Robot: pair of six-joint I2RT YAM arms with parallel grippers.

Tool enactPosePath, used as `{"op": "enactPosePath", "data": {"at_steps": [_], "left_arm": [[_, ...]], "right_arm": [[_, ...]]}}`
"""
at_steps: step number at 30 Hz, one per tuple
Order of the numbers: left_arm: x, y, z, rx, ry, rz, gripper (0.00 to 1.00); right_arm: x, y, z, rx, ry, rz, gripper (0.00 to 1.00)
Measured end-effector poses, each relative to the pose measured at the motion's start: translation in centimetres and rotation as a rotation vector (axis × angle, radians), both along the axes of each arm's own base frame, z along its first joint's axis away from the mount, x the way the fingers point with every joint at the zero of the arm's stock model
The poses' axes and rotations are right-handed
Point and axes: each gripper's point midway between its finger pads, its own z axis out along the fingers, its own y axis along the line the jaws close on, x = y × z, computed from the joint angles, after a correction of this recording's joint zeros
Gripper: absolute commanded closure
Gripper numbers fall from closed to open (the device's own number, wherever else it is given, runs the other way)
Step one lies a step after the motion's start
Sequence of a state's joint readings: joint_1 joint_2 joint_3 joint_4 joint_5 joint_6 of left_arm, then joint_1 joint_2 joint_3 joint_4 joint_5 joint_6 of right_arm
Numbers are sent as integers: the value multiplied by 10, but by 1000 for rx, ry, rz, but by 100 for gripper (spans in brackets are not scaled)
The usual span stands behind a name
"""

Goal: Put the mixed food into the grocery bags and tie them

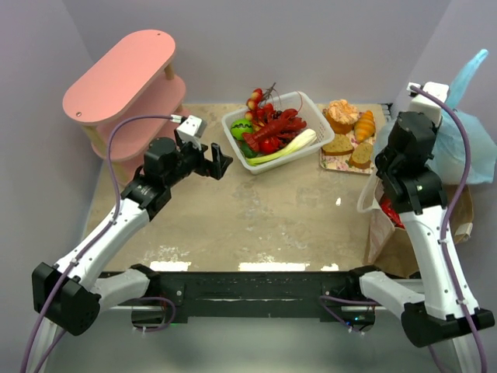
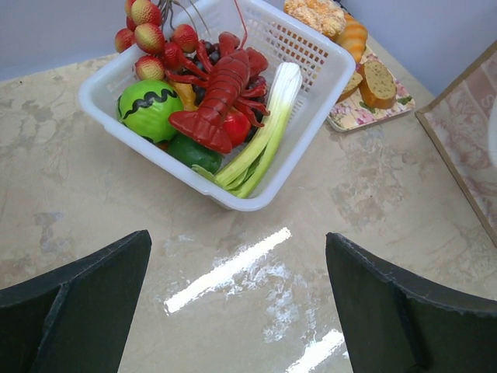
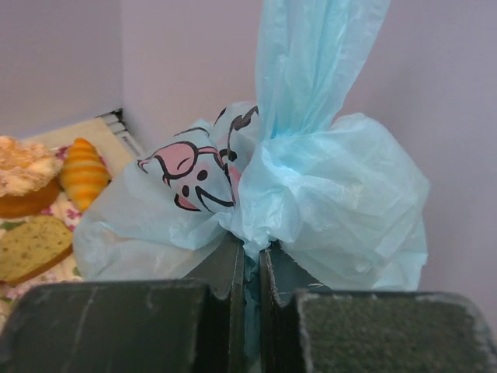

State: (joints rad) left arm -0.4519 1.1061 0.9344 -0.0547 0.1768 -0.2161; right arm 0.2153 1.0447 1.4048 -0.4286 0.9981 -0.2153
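The mixed food lies in a white basket at the back: a red lobster, a leek, a green melon and strawberries. My left gripper hovers open just to the front left of the basket, with only bare table between its fingers. My right gripper is shut on the gathered neck of the light-blue plastic bag at the far right. The brown paper bag stands below it, with red items inside.
A floral tray with bread, a croissant and a cake sits right of the basket. A pink two-tier shelf stands at the back left. Lilac-grey walls close in behind and beside the table.
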Motion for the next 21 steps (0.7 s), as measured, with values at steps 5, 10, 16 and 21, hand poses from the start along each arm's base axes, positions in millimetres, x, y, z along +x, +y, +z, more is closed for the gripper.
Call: {"op": "enactPosePath", "data": {"at_steps": [5,10,16,21], "left_arm": [[-2,-3,9,-19,-28,-22,0],[-6,-7,15,-31,-44,-46,0],[-15,-13,25,-46,-68,-77,0],[-21,-18,29,-54,-77,-105,0]], "right_arm": [[-39,-18,-1,-11,-14,-116,100],[-64,-29,-14,-21,12,-207,100],[-70,-30,-47,-3,80,-238,100],[-69,-27,-95,4,211,-240,87]]}}
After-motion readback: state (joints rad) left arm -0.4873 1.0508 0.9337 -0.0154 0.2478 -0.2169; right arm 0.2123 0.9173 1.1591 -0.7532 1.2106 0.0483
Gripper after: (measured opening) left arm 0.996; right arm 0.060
